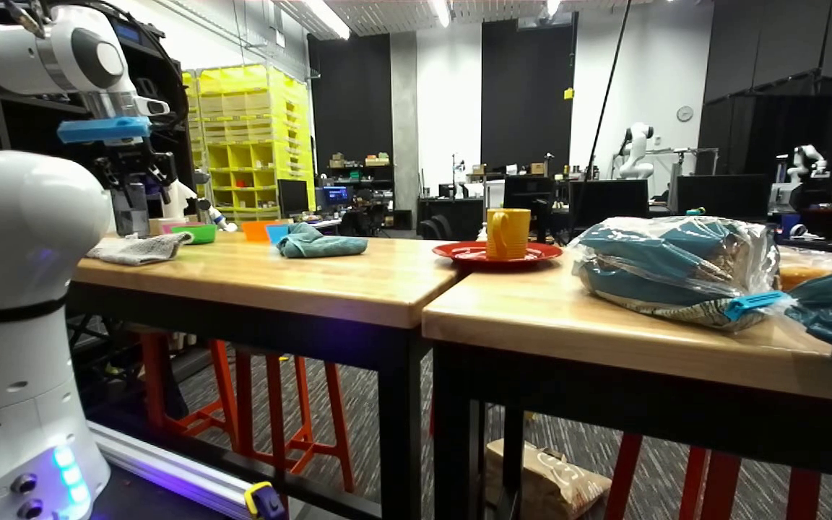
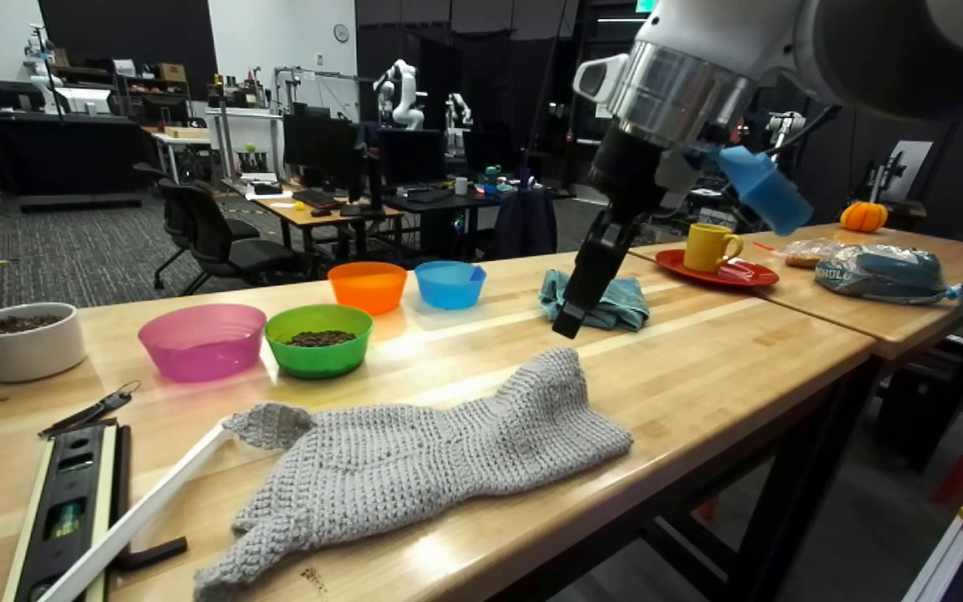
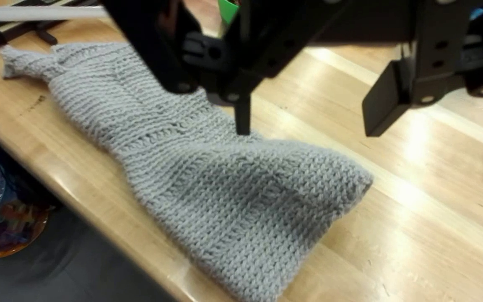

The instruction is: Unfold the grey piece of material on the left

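One wooden bench point(image 2: 699, 359) carries the grey knitted cloth point(image 2: 415, 456) along its edge, one end raised in a fold, and a crumpled teal cloth point(image 2: 618, 304) apart from it; my fingers point(image 3: 382, 102) hang parted near the raised end.

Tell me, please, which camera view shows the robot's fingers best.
The wrist view: the fingers are large, with a clear gap between them. Both exterior views show them smaller; in an exterior view the fingers seem to overlap, without a visible gap.
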`<state>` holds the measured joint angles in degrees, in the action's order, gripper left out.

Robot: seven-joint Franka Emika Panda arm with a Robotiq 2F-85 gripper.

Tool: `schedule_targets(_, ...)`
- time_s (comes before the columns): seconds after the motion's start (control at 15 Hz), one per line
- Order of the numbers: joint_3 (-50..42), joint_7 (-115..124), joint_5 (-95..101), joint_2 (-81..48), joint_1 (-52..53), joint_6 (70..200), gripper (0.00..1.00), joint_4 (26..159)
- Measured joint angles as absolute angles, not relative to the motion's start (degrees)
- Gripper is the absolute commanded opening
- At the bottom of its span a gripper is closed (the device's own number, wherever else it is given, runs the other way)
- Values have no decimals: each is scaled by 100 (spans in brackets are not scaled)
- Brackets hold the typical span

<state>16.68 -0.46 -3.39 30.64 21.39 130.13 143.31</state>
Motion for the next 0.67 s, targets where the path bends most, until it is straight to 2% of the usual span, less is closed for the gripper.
schedule_targets(0.07,1668,-57,-382,3048,2159,13024,100,14332)
schedule_targets(0.2,1667,-107,-545,2979,2239,13087,68,14340)
schedule_targets(0.27,1666,-161,-642,2920,2292,13146,68,14346)
schedule_targets(0.4,1666,-248,-800,2754,2381,13301,56,14363)
schedule_targets(0.67,1643,-446,-1054,2397,2434,13578,24,14382)
